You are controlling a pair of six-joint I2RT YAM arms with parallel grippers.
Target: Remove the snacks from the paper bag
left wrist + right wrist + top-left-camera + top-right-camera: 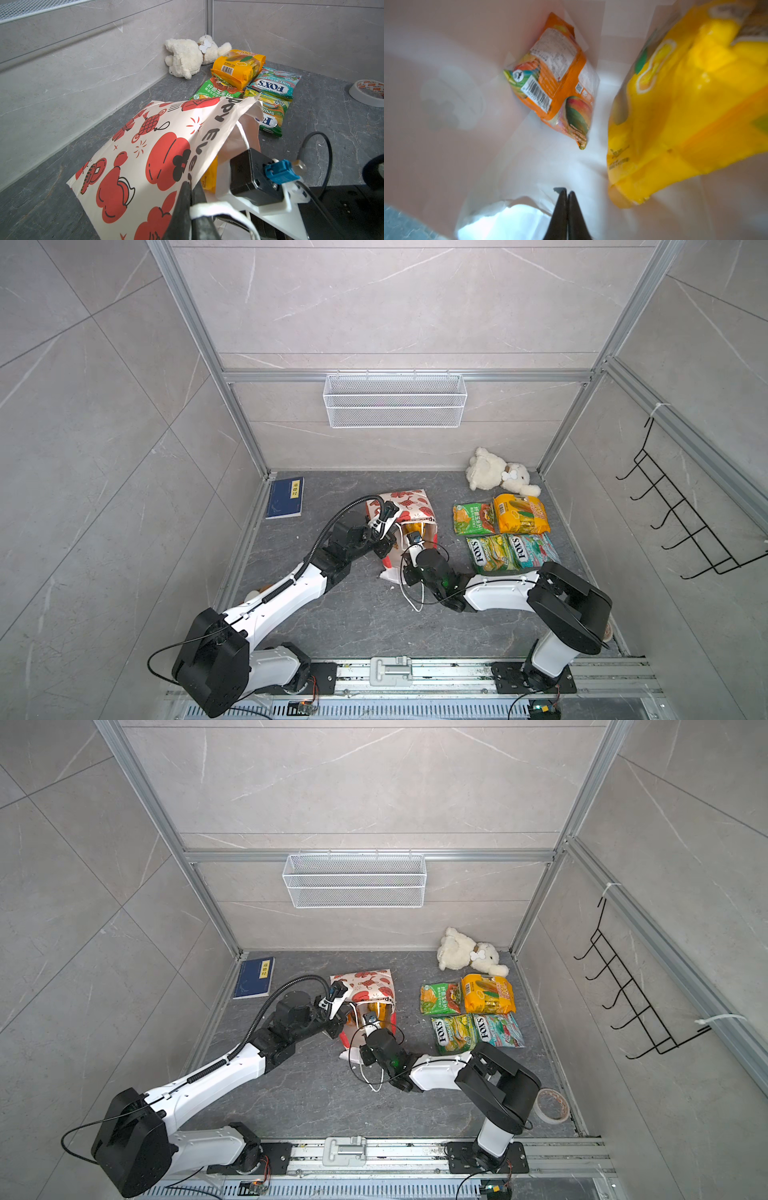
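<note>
1. The paper bag (409, 506) lies on its side near the middle of the dark surface (353, 614). Its mouth stands open and faces the arm bases.
2. The left fingers (182, 199) are clenched on the upper rim of the bag's mouth. A white cord handle (218, 208) lies across them.
3. The right fingers (560, 207) are inside the bag, pressed together with nothing between them. Their tips are over the white inner wall.
4. Two snacks are in the bag. An orange packet (554, 83) lies deep at the closed end, barcode side showing. A yellow packet (685, 114), blurred, sits nearer the mouth, beside the right fingers but apart from them.
5. Four snacks lie on the surface to the right of the bag in both top views, set close together in a block of two by two.
   - Far row: a green packet (473, 518) and a yellow-orange corn packet (519, 514).
   - Near row: a green FOX'S packet (492, 553) and a teal FOX'S packet (532, 549).
6. A white plush toy (498, 472) sits in the far right corner, just behind the corn packet.
7. A blue book (285, 497) lies in the far left corner, well apart from the bag.
8. A tape roll (550, 1104) lies near the right arm's base.
</note>
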